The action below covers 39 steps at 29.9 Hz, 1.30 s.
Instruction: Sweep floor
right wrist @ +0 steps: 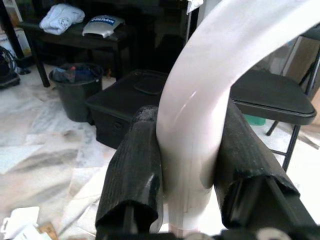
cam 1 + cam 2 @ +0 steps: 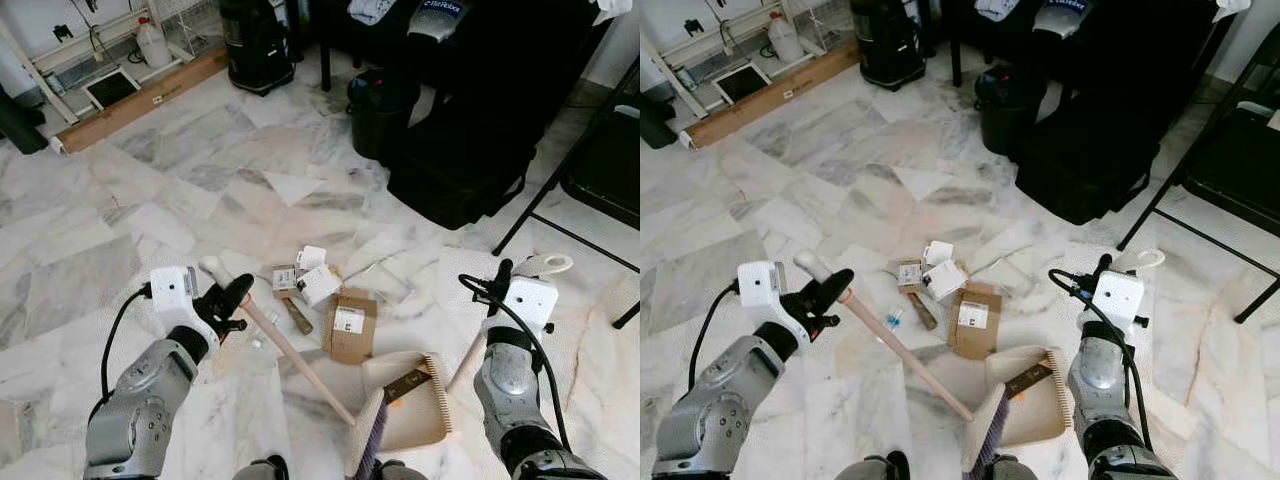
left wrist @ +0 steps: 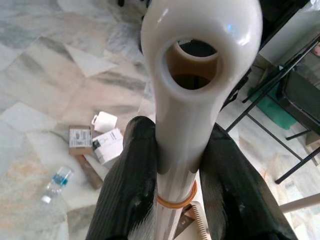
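Gripping broom (image 2: 300, 365) near its top – left gripper (image 3: 175, 175) clamped; right gripper (image 1: 190, 165) clamped on dustpan (image 2: 415, 400) handle. Left wrist view shows bottle (image 3: 56, 181).

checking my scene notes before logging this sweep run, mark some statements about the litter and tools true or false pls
1. The left pincer is shut on the broom handle. True.
2. The right pincer is open and holds nothing. False: it is shut on the dustpan handle.
3. A brown cardboard box lies on the floor beyond the dustpan. True.
4. The small plastic bottle is inside the dustpan. False: it lies on the marble floor, apart from the dustpan.
5. A black bin stands beyond the litter. True.
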Available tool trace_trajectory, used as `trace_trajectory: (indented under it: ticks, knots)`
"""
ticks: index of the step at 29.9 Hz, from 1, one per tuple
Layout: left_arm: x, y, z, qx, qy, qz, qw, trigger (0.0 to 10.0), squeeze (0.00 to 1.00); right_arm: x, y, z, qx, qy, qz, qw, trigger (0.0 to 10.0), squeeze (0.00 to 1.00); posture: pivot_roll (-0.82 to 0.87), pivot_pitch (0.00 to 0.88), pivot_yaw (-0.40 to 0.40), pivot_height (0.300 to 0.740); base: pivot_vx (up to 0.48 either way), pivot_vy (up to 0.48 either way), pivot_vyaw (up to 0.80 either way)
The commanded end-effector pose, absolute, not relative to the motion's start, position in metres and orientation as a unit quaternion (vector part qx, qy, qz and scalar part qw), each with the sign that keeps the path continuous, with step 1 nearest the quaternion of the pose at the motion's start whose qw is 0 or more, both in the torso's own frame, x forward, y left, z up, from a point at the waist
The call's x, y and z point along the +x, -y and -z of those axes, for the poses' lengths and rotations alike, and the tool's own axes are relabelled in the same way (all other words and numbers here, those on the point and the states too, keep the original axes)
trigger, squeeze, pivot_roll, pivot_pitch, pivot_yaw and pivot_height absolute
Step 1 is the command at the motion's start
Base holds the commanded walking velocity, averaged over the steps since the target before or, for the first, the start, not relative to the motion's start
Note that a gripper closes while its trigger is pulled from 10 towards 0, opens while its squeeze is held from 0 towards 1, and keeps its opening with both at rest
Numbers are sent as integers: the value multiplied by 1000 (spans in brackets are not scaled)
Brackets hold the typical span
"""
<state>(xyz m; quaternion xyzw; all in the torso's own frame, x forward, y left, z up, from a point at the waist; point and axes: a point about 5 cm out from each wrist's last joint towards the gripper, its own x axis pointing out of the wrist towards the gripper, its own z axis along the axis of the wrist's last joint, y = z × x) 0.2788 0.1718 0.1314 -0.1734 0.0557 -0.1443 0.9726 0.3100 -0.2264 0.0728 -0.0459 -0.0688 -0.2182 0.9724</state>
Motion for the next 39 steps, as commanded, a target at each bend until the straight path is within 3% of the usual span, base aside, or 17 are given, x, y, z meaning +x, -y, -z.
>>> trace_trajectory:
  ticks: [1, 14, 20, 27, 37, 39]
  knots:
    - [283, -177, -137, -165, -40, 146, 975, 10000, 0, 313, 225, -81, -16, 91, 229, 969, 10000, 0, 116, 132, 55, 740, 0, 0, 0]
    - [306, -179, -143, -145, -6, 141, 979, 10000, 0, 320, 224, -100, 34, 137, 239, 961, 10000, 0, 56, 0, 22, 740, 0, 0, 0]
    - [313, -185, -146, -126, 17, 106, 986, 10000, 0, 323, 228, -109, 47, 149, 243, 957, 10000, 0, 42, 0, 11, 740, 0, 0, 0]
    - [320, -197, -161, -41, 75, 30, 996, 10000, 0, 331, 231, -122, 69, 162, 243, 954, 10000, 0, 31, 0, 1, 740, 0, 0, 0]
    - [319, -216, -192, 4, 147, -21, 989, 10000, 0, 332, 231, -123, 91, 159, 249, 951, 10000, 0, 34, 0, 8, 740, 0, 0, 0]
    - [320, -225, -197, 9, 166, -71, 983, 10000, 0, 334, 228, -124, 99, 159, 243, 952, 10000, 0, 32, 0, 5, 740, 0, 0, 0]
